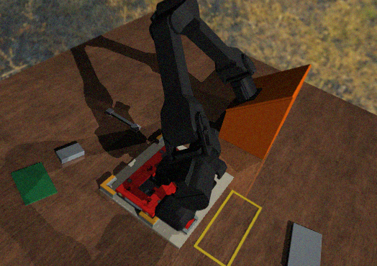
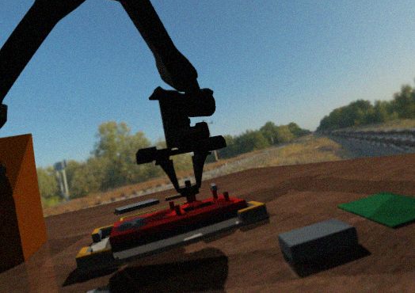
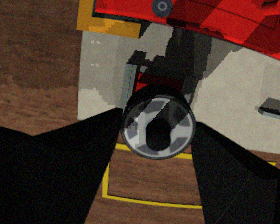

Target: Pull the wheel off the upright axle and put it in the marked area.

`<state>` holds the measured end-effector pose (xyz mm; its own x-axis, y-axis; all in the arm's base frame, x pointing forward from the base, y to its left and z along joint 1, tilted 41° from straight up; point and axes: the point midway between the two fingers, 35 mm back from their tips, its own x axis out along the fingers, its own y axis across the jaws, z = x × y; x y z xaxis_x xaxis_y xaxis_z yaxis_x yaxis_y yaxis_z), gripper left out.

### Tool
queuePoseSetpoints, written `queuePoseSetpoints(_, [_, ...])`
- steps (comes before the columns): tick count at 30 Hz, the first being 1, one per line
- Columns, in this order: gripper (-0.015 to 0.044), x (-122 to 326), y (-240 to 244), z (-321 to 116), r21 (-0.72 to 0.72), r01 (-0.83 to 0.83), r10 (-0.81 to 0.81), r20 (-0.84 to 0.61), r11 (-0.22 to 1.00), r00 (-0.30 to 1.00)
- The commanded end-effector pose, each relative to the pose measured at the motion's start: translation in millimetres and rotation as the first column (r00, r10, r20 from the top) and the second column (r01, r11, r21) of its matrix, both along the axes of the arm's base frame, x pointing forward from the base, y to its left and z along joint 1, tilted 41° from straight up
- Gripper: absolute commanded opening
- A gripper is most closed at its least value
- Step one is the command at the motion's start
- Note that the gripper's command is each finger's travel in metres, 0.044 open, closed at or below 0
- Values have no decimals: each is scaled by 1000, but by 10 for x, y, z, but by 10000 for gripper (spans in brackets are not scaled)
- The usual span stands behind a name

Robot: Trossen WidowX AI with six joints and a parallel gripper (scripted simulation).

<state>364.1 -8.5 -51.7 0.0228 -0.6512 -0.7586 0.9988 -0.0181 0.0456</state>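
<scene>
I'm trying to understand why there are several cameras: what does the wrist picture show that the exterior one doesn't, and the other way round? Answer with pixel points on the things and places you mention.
Only the wrist view shows the wheel's spoked face (image 3: 132, 125), between the gripper's fingers.

Only the exterior view shows the green square (image 2: 382, 209) and the orange panel (image 2: 35, 202).

Both show the gripper (image 2: 188, 191) (image 3: 158, 122) closed on the wheel, and the red plate (image 2: 178, 225) (image 3: 210, 22).

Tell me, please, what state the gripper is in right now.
Gripper: closed on the wheel, one finger on either side.
</scene>
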Motion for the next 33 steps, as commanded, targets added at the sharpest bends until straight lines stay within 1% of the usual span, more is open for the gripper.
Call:
queuePoseSetpoints(1, [0,-4,34,28,1,-3,3,0,1000,1000])
queuePoseSetpoints(33, [0,-4,105,107,1,-6,6,2,1000,1000])
